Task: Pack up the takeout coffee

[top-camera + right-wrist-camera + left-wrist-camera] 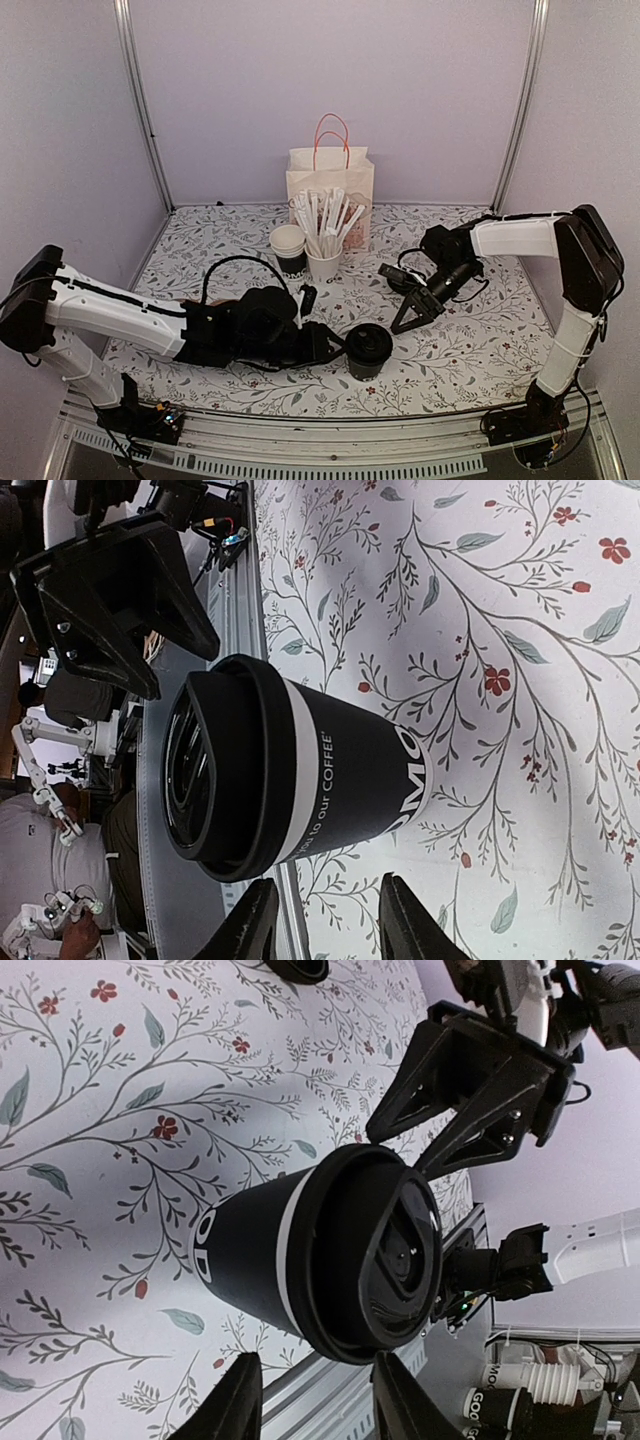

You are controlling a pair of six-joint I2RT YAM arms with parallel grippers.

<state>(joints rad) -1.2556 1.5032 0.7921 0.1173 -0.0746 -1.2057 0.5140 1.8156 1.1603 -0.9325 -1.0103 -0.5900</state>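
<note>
Left gripper (338,345) half spread, empty, coffee cup (368,352) just ahead of its tips; right gripper (408,322) likewise, empty. We should straddle cup body below lid (385,1260), close gently.

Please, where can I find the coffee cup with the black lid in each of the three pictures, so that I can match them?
Top external: the coffee cup stands upright, low in the centre.
Left wrist: it fills the middle, seen sideways, lid toward the right.
Right wrist: it sits centre-left, seen sideways, lid toward the left.
Shared landmark: the flowered cloth under the cup, which shows in all three views.
</note>
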